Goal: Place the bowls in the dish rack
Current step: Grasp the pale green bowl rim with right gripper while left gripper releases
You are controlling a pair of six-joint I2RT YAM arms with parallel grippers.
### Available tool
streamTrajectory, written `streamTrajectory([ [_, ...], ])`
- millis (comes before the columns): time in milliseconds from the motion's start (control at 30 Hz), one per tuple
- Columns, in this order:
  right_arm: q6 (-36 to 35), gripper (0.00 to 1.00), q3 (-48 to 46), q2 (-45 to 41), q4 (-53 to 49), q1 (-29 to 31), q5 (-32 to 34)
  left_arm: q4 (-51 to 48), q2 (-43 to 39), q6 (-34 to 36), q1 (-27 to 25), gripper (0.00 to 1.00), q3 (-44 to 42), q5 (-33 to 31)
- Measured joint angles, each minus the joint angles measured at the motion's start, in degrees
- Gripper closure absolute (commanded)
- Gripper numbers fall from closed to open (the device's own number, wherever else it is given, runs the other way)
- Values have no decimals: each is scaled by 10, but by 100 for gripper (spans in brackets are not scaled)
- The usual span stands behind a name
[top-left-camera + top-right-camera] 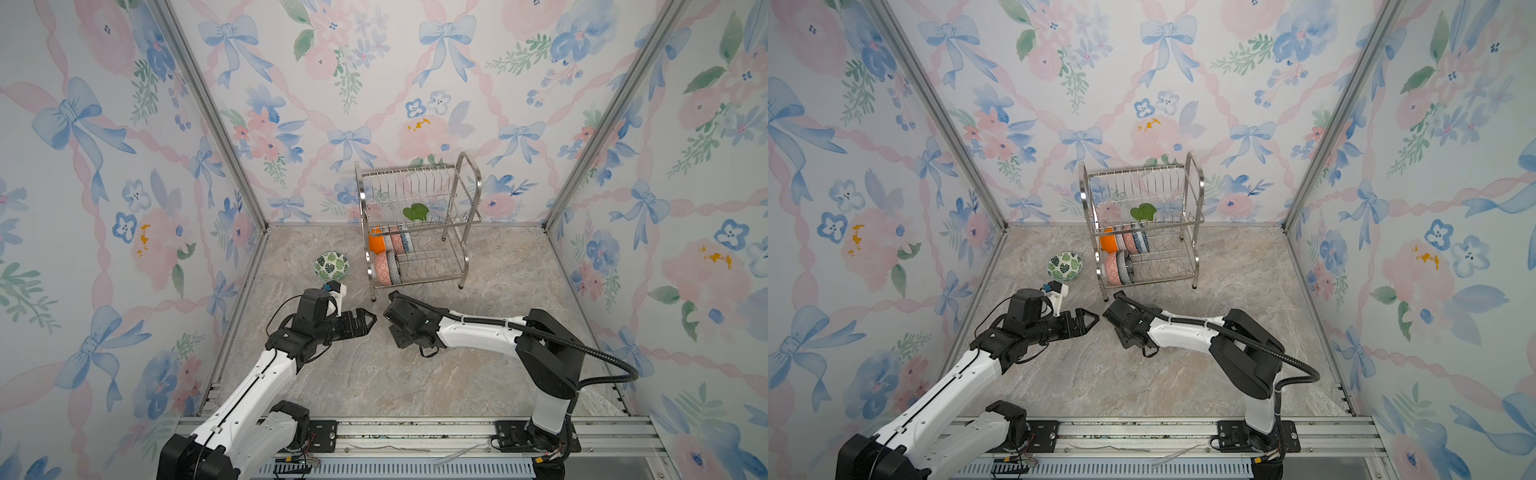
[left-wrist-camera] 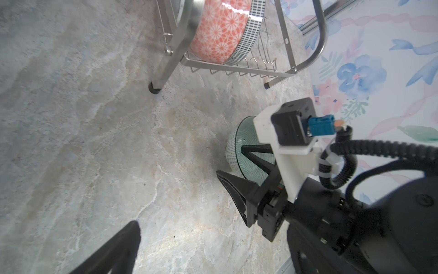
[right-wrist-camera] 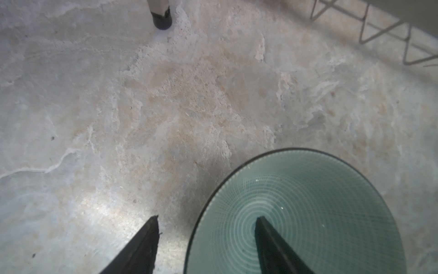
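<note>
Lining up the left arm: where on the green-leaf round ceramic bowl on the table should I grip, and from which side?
Take the green-leaf round ceramic bowl by its near rim, from above, one finger inside and one outside. It looks upright, mouth up, clear of the steel wire dish rack; the open left pincer is nearest that edge.

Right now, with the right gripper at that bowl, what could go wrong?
The right gripper straddles the teal bowl at its rim, one finger inside, unclamped: a thin rim pinch may slip or tip the bowl on lift.
A rack leg stands near: swinging up could clip it.
The left gripper hovers open close by: the arms may collide.
</note>
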State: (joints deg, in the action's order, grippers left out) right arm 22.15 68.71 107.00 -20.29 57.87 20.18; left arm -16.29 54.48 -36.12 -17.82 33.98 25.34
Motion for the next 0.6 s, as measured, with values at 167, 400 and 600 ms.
streamTrajectory([
  [167, 5, 58, 0, 2, 2, -2, -4, 15, 0, -17, 7, 2, -23, 38],
  [400, 8, 89, -2, 2, 12, -12, -15, 21, 0, -22, 14, 2, -24, 52],
  [600, 4, 98, -21, -27, 35, -28, -22, 21, 3, -21, 14, 2, -24, 56],
])
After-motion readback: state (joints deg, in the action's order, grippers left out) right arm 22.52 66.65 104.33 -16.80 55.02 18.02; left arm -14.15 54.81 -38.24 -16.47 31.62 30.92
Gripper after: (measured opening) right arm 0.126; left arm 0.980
